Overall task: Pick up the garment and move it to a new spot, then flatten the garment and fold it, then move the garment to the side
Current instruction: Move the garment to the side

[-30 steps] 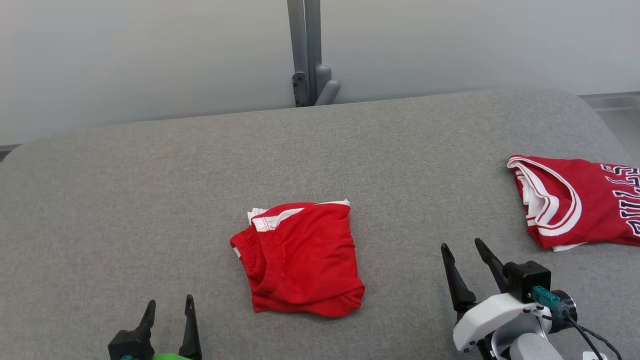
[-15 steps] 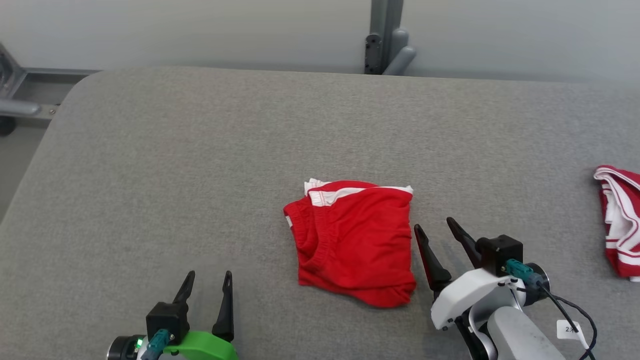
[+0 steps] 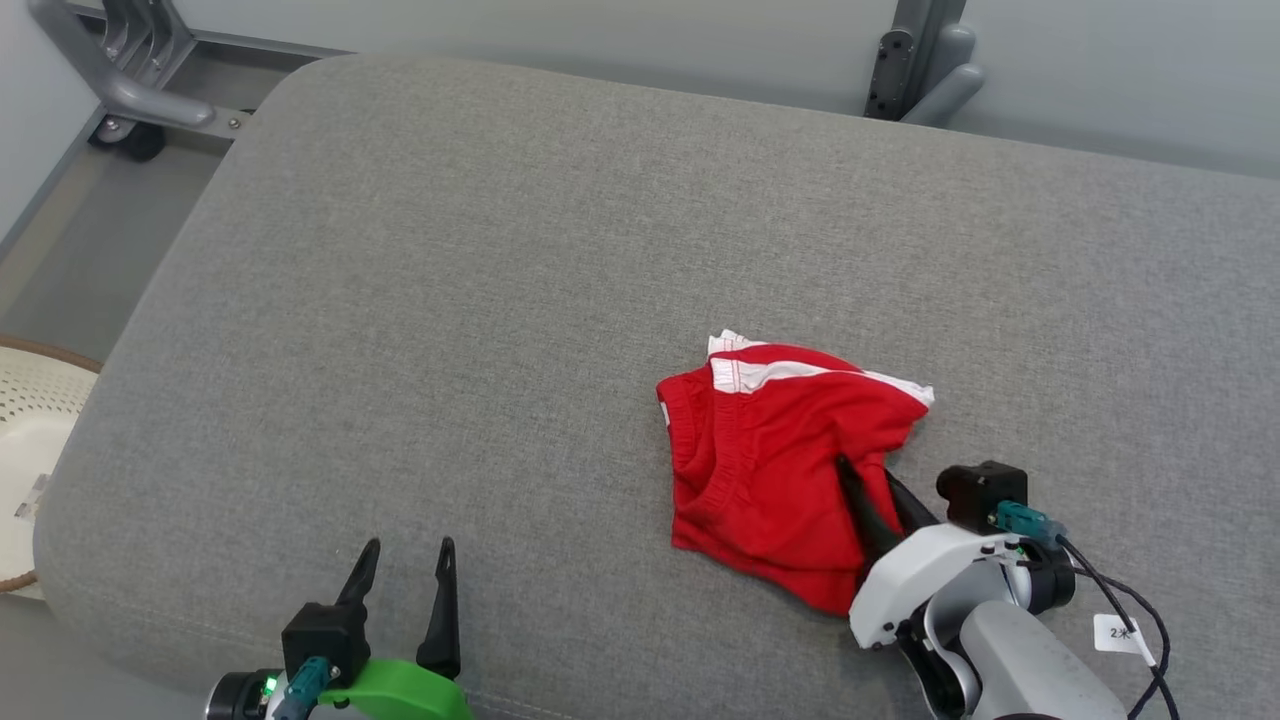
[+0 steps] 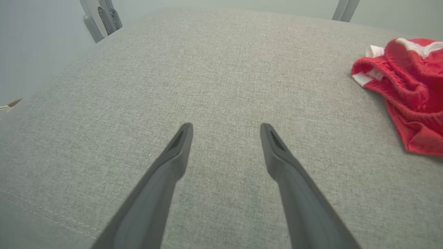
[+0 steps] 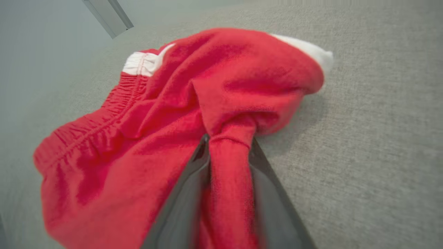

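Observation:
The garment (image 3: 770,450) is a pair of folded red shorts with white trim, lying right of centre on the grey padded surface (image 3: 450,300). My right gripper (image 3: 865,472) has come in from the lower right and is shut on the garment's right edge. The right wrist view has a ridge of red cloth (image 5: 155,114) pinched between the two dark fingers of the right gripper (image 5: 230,139), and the fabric is bunched up around them. My left gripper (image 3: 410,545) stands open near the front edge, well left of the garment. Its fingers (image 4: 225,126) hold nothing, and the shorts (image 4: 408,86) lie off to its right.
A white perforated basket (image 3: 30,440) stands on the floor beyond the surface's left edge. A grey metal frame with a castor (image 3: 130,90) is at the back left, and a grey post (image 3: 920,70) at the back. The surface's front edge runs just under the left gripper.
The camera has swung left, so the whole picture has shifted. My right gripper has moved onto the garment's right edge and closed on it, bunching the cloth. The left gripper stays open.

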`<state>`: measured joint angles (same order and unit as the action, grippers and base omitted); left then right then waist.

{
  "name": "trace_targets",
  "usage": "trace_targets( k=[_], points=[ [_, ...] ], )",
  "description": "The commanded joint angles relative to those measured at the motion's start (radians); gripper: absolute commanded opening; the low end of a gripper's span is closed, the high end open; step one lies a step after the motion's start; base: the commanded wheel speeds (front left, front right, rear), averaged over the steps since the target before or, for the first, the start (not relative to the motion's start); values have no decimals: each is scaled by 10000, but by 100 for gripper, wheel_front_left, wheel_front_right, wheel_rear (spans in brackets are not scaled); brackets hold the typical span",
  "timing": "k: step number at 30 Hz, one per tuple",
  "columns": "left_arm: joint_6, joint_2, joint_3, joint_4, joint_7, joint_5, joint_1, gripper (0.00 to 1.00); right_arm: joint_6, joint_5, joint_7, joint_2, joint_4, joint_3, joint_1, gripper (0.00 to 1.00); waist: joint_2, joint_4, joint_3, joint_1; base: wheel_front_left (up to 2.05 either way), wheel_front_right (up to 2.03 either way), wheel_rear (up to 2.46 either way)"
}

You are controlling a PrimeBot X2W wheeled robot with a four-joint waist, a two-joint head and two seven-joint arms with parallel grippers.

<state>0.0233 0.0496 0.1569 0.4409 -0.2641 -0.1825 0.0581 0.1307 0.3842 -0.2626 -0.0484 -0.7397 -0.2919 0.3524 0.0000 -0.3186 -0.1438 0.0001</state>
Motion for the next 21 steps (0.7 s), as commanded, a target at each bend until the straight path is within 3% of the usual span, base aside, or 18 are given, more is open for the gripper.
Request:
trace_targets(
  k=[1, 7, 21],
  points=[
    [-3, 27, -76, -58, 10, 82, 47, 100, -3, -69, -26, -61, 81, 130, 22, 0, 0, 248, 106, -1, 0, 0, 0],
    [89, 29, -288, -62, 10, 203, -155, 100, -4, -525, -26, -52, 327, 669, -297, 0, 0, 1588, 527, -1, 0, 0, 0],
    [38, 32, -241, -64, 10, -152, -267, 100, -6, -938, -26, -45, 389, 827, -800, 0, 0, 5748, 1122, -1, 0, 0, 0]
  ],
)
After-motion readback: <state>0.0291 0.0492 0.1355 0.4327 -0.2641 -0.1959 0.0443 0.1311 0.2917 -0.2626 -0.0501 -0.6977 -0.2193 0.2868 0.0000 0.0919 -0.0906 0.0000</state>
